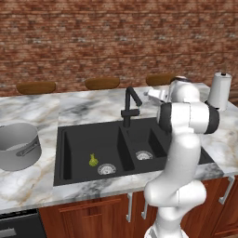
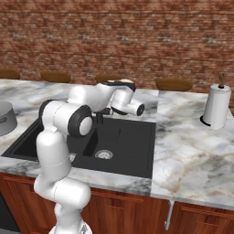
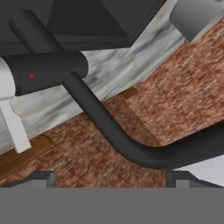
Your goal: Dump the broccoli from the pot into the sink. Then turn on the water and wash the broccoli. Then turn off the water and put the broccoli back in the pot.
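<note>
The broccoli (image 1: 93, 160), a small yellow-green floret, lies on the floor of the left, larger basin of the black sink (image 1: 79, 144), close to the round drain. The grey metal pot (image 1: 18, 146) stands upright on the marble counter left of the sink and also appears at the top right of the hand view (image 3: 192, 17). My gripper (image 1: 149, 95) hovers behind the sink, just right of the black faucet (image 1: 130, 104). In the hand view the gripper (image 3: 111, 179) is open, its fingertips (image 3: 43, 177) wide apart, with the faucet's curved spout (image 3: 109, 131) close in front. Nothing is held.
Brown wooden stool seats stand behind the counter against the brick wall. A paper towel roll (image 2: 215, 107) stands at the right. A pale lever (image 3: 13, 127) sticks out of the faucet body. No water runs from the spout.
</note>
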Controlling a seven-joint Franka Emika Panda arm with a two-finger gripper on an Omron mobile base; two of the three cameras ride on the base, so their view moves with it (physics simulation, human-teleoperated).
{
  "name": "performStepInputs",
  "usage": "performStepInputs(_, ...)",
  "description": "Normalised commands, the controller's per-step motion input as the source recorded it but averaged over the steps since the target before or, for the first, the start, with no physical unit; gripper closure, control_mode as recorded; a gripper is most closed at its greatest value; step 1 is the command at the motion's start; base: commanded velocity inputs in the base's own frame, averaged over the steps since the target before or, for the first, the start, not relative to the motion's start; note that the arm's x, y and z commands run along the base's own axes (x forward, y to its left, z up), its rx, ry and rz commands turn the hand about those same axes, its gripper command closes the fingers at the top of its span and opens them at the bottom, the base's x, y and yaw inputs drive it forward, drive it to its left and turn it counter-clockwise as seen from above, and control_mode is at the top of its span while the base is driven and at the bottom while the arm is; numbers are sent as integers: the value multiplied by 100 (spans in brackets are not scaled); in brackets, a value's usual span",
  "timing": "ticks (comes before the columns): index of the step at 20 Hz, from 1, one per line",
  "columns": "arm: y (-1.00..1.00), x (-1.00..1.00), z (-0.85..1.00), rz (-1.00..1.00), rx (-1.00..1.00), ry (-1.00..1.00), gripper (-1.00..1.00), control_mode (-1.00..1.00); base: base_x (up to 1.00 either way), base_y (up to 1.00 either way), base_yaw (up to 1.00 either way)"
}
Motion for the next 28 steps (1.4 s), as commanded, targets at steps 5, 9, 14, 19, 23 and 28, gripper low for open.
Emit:
performStepInputs(5,0,-43,55,0,-7,0,-100,-100,0,0,0)
performStepInputs(9,0,-40,42,0,-7,0,-100,-100,0,0,0)
performStepInputs(14,0,-36,39,0,-6,0,-100,-100,0,0,0)
performStepInputs(19,0,-34,45,0,-4,2,-100,-100,0,0,0)
performStepInputs(23,0,-37,39,0,-5,2,-100,-100,0,0,0)
performStepInputs(28,1,-42,27,0,-9,6,-100,-100,0,0,0)
